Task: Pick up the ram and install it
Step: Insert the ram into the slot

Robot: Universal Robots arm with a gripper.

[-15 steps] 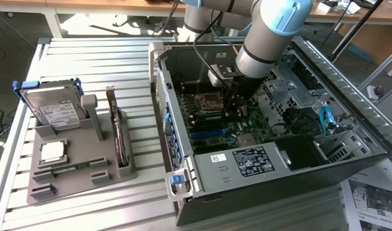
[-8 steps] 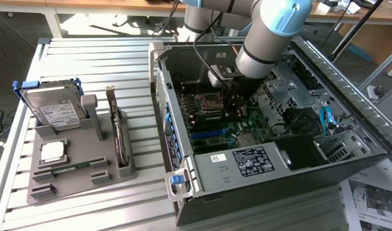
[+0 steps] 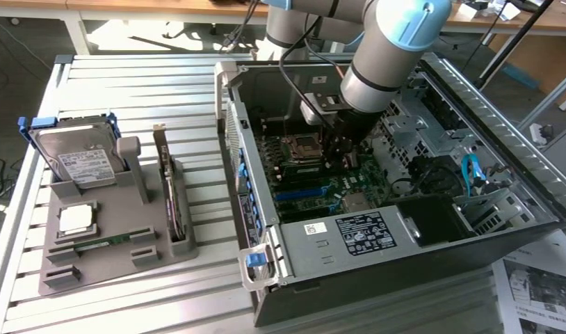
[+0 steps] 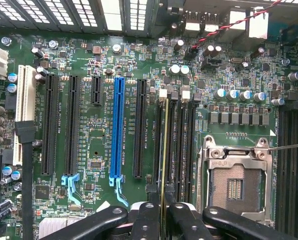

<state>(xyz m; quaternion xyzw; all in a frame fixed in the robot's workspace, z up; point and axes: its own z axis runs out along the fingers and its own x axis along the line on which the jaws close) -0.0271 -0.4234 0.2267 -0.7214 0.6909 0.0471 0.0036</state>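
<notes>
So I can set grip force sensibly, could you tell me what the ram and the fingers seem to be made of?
The ram: seen edge-on, a thin yellowish laminate edge, probably fibreglass circuit board. The fingers: smooth black with soft sheen, likely plastic or coated metal; unclear which.

The claw [image 4: 163, 222] pinches the ram [image 4: 165, 145] edge-on over the memory slots [image 4: 182, 140] on the motherboard [image 4: 104, 130], beside the open processor socket [image 4: 235, 187].
</notes>
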